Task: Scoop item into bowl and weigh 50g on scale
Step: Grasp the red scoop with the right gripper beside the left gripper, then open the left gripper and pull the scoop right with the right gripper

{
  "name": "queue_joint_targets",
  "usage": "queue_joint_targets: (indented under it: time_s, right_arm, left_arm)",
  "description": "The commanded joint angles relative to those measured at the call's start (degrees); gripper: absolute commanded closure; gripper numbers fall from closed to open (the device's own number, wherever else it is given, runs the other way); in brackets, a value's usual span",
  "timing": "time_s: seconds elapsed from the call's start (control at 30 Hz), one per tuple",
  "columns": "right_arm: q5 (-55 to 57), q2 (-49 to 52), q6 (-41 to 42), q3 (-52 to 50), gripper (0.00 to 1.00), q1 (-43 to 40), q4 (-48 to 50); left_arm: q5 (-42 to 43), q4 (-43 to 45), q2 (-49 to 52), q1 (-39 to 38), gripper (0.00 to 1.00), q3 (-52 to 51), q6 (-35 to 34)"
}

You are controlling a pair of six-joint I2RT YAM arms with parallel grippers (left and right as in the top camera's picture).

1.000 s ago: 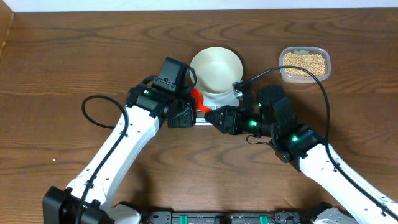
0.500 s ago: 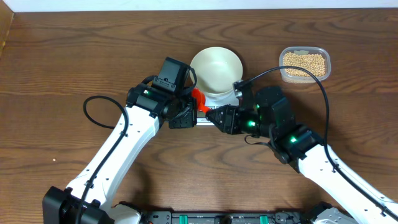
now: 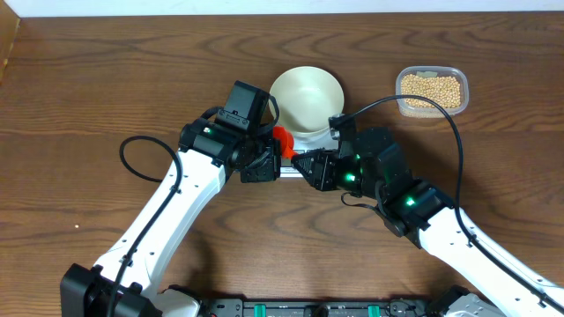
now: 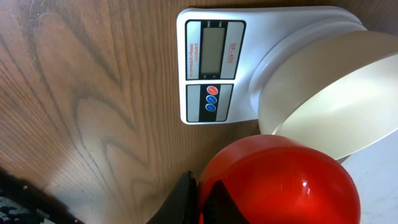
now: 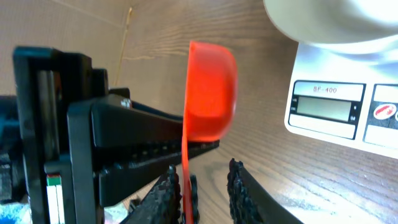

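Scale (image 4: 211, 68): flat white plastic rectangle with a grey display, one red and two blue buttons; lying on the dark wood-grain table (image 3: 88, 88).

Bowl (image 3: 306, 95): round, smooth, plain white, its inside showing bare; sitting on the scale's platform.

Beans (image 3: 431, 88): small, round, pale tan; filling a clear round-cornered tub (image 3: 432, 114) that is standing well apart from the scale, off its right rear.

Scoop (image 5: 211, 93): glossy red plastic, round cup on a thin flat handle; hanging just beside the scale's left edge.

Left gripper (image 3: 267, 158): clamping the scoop's handle, jaws together on it.

Right gripper (image 5: 202, 186): hovering at the scale's front, ribbed fingers (image 5: 239, 186) standing apart and straddling the handle's lower end. Whether either is touching it, I cannot tell.
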Motion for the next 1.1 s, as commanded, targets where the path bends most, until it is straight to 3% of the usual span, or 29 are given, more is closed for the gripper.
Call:
queue_joint_targets:
  time_s: [0.0,0.8,0.93,1.07]
  right_arm:
    - [1.6,0.1,0.0,1.1,0.75,0.3,0.9]
    - [0.6,0.1,0.0,1.1,0.87,0.3,2.6]
    - [0.5,0.1,0.0,1.1,0.97,0.3,2.6]
    - [0.5,0.1,0.0,1.1,0.99,0.3,2.6]
  left_arm:
    - [0.1,-0.2,0.5,-0.1,0.93,0.3,-0.5]
    - [0.0,0.1,0.5,-0.1,0.93,0.3,-0.5]
    - [0.0,0.1,0.5,-0.1,0.93,0.3,-0.5]
    - [0.0,0.1,0.5,-0.1,0.93,0.3,-0.5]
